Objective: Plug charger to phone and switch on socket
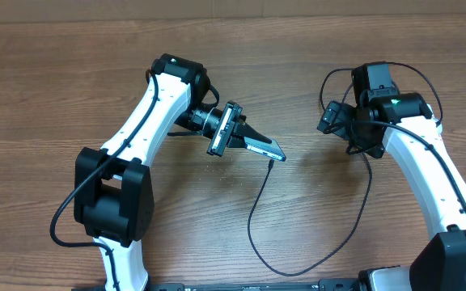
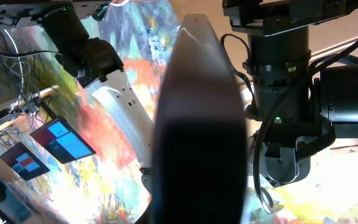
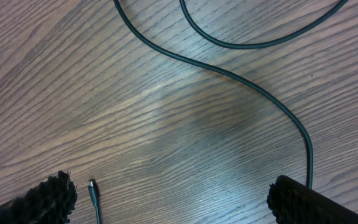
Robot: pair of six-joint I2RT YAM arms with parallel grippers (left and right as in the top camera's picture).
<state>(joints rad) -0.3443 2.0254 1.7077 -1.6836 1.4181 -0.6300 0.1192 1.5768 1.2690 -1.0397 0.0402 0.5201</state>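
My left gripper (image 1: 247, 139) is shut on the phone (image 1: 265, 148) and holds it tilted above the table, its free end pointing right. In the left wrist view the phone (image 2: 199, 118) is a dark blurred slab seen end-on that hides the jaws. The charger (image 1: 259, 202) is a thin black cable looping across the wood. Its connector tip (image 1: 272, 161) lies just below the phone's free end. The same tip (image 3: 92, 187) lies loose on the table well away from my right gripper (image 3: 173, 205). That gripper (image 1: 328, 121) is open and empty. The socket is out of view.
The charger cable (image 3: 229, 74) runs in two curves over the wooden table (image 1: 71, 97) ahead of the right gripper. The right arm (image 2: 291, 93) fills the right side of the left wrist view. The table's far edge (image 1: 233, 18) runs along the top.
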